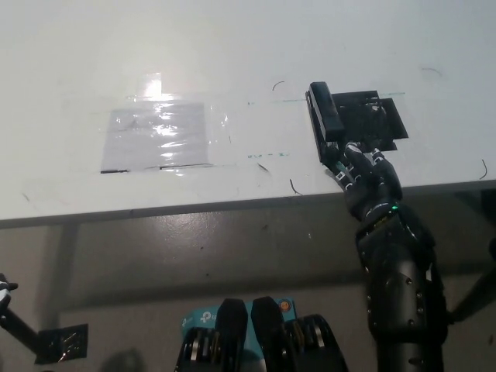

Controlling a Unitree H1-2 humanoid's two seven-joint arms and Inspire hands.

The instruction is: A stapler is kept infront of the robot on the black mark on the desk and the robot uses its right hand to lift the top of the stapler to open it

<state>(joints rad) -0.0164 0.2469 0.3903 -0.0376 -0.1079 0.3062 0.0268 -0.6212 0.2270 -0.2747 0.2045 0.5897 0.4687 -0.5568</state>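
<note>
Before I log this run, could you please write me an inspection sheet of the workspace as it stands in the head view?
Surface: white desk, with small dark scuffs and faint pen marks.
Job's things: black stapler lies closed along the left edge of the black mark.
Clutter: a clear taped sheet left of centre, catching glare.
Hands: right hand at the stapler's near end, fingers reaching over the desk edge; grip cannot be told. Left hand barely shows at the lower left edge, resting.
Cables: nothing seen.
Surroundings: grey floor below the desk; a dark patch on it at lower left.
</note>
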